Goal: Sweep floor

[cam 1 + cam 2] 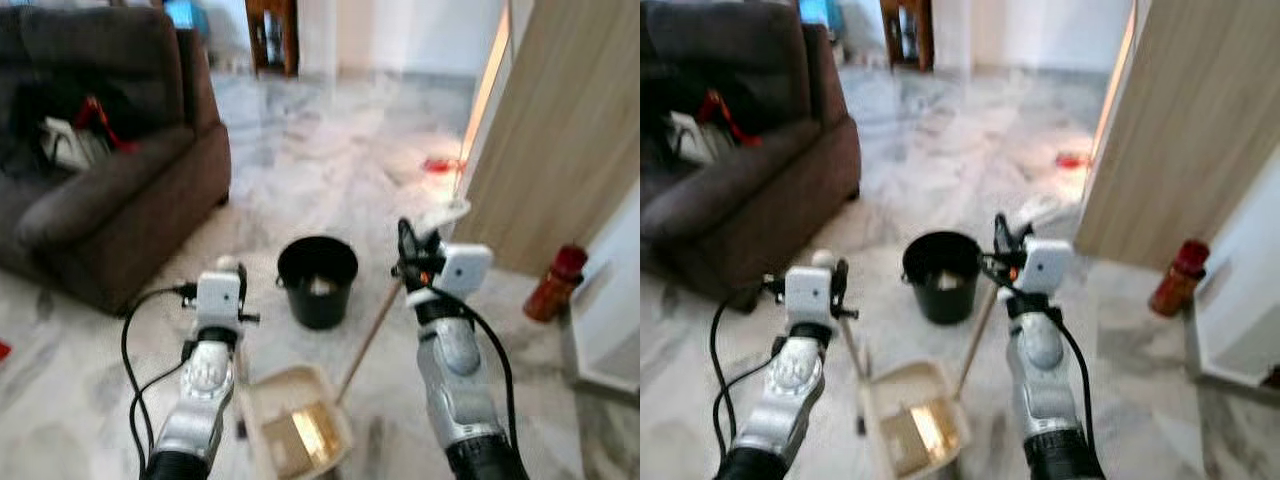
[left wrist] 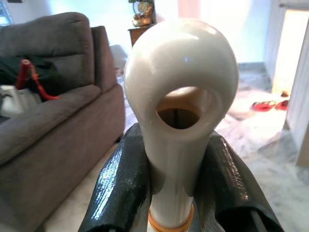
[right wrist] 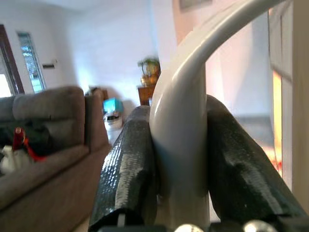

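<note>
Seemingly near the end: left pincer [image 2: 176,193] pinches the broom handle, right pincer [image 3: 181,164] pinches the dustpan handle; sweepings sit in the dustpan [image 1: 295,425], bucket [image 1: 317,280] at twelve o'clock awaiting emptying.

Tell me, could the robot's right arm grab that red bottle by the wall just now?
Probably not as things stand. The right gripper is shut on the dustpan handle, so it has no free fingers. The red bottle stands off to its right on the floor, with open tiles between, so nothing else blocks the way.
</note>
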### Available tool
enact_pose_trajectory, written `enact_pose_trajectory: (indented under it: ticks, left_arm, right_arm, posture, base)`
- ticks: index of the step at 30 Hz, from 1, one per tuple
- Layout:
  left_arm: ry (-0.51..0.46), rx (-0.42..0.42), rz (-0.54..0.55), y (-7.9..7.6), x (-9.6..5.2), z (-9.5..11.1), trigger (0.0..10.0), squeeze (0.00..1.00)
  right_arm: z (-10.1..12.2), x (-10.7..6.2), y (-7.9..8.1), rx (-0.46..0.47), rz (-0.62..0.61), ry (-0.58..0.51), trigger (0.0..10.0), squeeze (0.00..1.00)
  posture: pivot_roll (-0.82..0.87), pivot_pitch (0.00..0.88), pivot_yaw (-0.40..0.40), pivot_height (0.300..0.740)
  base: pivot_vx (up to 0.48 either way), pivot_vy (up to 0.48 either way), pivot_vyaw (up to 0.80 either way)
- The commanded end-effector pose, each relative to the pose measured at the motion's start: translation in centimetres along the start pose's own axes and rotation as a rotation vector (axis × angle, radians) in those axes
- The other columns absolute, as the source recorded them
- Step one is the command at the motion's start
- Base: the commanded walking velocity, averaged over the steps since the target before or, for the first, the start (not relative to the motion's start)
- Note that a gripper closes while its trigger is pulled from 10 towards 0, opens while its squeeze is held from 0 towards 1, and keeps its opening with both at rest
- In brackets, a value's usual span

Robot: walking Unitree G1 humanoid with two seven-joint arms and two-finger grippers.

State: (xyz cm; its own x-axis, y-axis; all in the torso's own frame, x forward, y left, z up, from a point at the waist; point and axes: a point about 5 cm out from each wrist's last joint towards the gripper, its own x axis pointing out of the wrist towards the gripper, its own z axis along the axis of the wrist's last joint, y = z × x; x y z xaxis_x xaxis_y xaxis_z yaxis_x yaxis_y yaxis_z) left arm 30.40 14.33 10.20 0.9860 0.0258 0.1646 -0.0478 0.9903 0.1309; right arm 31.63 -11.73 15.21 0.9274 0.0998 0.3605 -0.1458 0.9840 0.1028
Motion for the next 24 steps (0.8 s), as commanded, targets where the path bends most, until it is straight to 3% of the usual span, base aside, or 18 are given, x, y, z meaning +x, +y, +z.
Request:
enact_pose_trajectory:
  ticks: [1,11,24]
  left_arm:
    - [-0.053,0.033,0.026,0.9,0.5,1.0,10.0,0.00]
    - [-0.052,0.031,0.025,0.9,0.6,1.0,10.0,0.00]
    - [-0.053,0.029,0.024,0.8,0.6,1.0,10.0,0.00]
  right_arm:
    - [2.7,1.4,1.1,0.046,0.015,-0.121,10.0,0.00]
    - [6.3,2.9,1.7,0.060,-0.002,-0.251,10.0,0.00]
    - [8.6,3.5,2.1,0.093,0.002,-0.325,10.0,0.00]
  posture:
    - [0.05,0.000,0.028,0.740]
    - [0.05,0.000,0.029,0.740]
    - [0.05,0.000,0.028,0.740]
  base:
    - [0.394,0.000,0.00]
    - [0.397,0.000,0.00]
    - [0.397,0.000,0.00]
